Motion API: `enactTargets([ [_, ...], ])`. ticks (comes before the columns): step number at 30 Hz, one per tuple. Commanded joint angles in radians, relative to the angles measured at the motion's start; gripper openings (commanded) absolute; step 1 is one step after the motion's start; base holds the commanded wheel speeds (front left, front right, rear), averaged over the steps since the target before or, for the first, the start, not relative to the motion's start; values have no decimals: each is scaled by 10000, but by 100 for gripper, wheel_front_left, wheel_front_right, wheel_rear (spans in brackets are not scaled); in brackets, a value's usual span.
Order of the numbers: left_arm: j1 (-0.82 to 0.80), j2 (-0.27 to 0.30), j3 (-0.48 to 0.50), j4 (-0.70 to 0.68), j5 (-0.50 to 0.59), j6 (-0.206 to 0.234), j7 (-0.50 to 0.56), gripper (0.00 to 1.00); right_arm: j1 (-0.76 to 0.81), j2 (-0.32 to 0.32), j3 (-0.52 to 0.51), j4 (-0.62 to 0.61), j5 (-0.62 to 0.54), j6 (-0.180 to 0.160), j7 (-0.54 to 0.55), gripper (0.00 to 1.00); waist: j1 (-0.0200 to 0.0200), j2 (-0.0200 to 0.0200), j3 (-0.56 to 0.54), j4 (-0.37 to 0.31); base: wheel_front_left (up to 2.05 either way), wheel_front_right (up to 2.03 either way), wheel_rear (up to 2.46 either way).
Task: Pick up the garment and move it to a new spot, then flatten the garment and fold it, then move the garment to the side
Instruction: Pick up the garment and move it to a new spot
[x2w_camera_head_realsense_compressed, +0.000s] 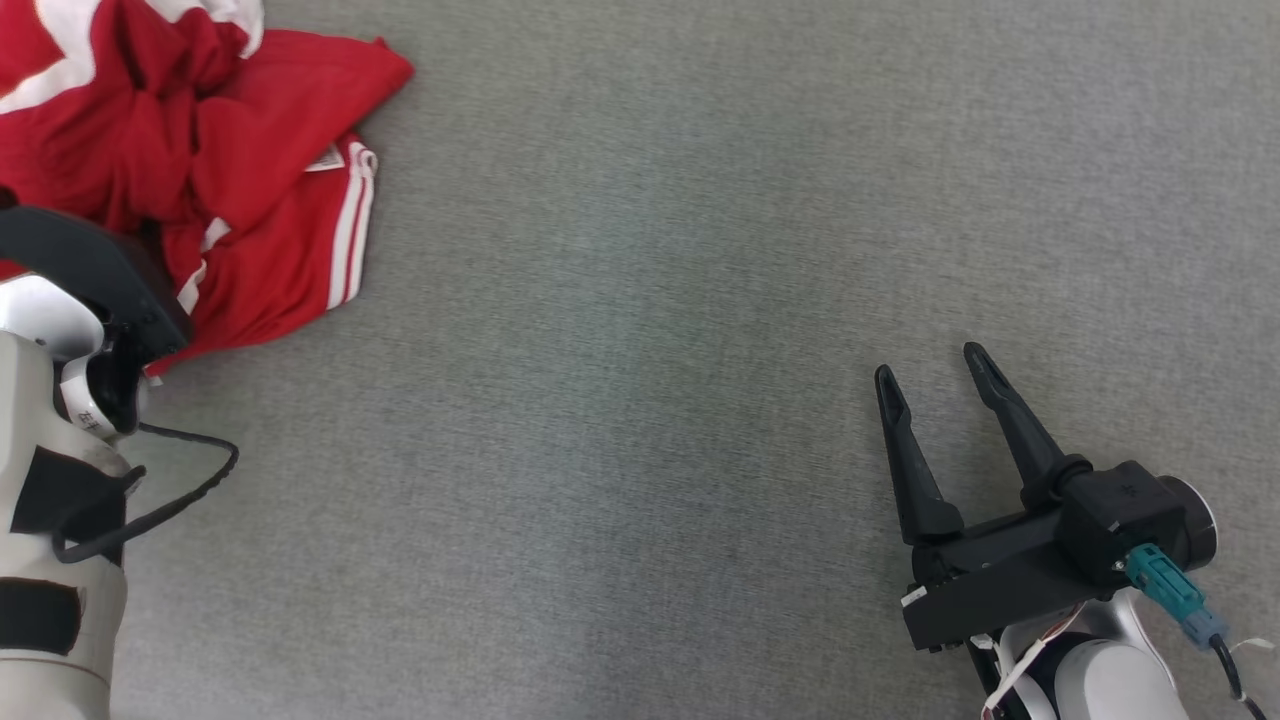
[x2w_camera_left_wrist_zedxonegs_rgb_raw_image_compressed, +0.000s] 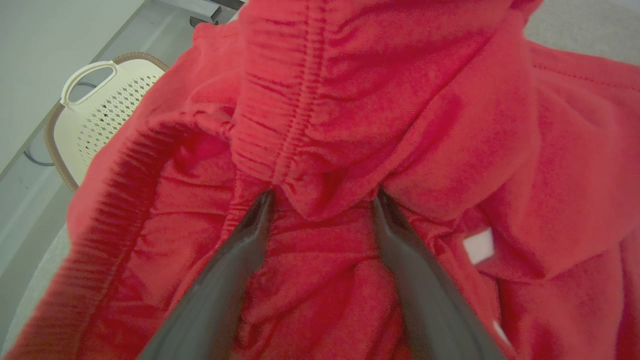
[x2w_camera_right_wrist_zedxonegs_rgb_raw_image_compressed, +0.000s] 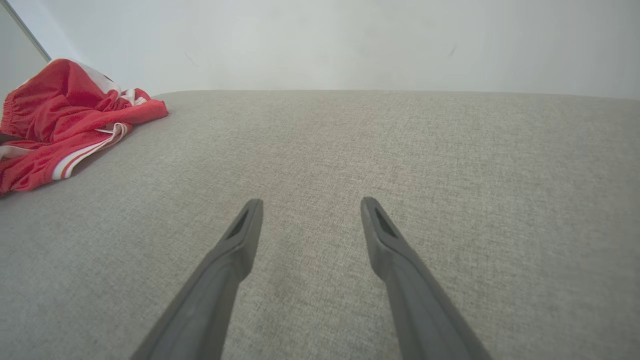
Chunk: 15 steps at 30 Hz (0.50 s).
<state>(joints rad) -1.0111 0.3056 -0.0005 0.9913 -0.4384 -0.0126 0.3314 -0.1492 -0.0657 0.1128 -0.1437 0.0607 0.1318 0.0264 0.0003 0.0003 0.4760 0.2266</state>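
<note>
- The right claw (x2w_camera_head_realsense_compressed: 930, 364): fingers spread, nothing between them, above the bare grey fabric table (x2w_camera_head_realsense_compressed: 640, 300) at near right.
- The left claw (x2w_camera_left_wrist_zedxonegs_rgb_raw_image_compressed: 322, 197): fingers spread, tips against the garment (x2w_camera_left_wrist_zedxonegs_rgb_raw_image_compressed: 450, 125), with a gathered waistband fold between them.
- The garment is red with white stripes and lies crumpled at the table's far left.
- A cream perforated basket (x2w_camera_left_wrist_zedxonegs_rgb_raw_image_compressed: 107, 107) stands beyond the garment, off the table.

garment (x2w_camera_head_realsense_compressed: 270, 180): red, white stripes | surface (x2w_camera_head_realsense_compressed: 700, 300): grey weave | basket (x2w_camera_left_wrist_zedxonegs_rgb_raw_image_compressed: 100, 110): cream, seemingly perforated
</note>
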Motion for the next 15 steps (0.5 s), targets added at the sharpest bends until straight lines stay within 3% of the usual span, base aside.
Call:
enactTargets([
  [1, -44, -44, -38, 105, 67, 152, -85, 76, -39, 2, 35, 33, 75, -21, -55, 100, -3, -3, 215, -269, 0, 0, 0],
  [2, -30, -24, -71, 60, 111, 202, -273, 0, -64, 7, 60, 76, 106, -21, -92, 100, -3, -3, 157, -262, 0, 0, 0],
  [15, 462, 254, -420, -256, 723, 1052, -1988, 0, 120, 138, 174, 1231, 558, -21, -744, 100, -3, -3, -2088, -409, 0, 0, 0],
])
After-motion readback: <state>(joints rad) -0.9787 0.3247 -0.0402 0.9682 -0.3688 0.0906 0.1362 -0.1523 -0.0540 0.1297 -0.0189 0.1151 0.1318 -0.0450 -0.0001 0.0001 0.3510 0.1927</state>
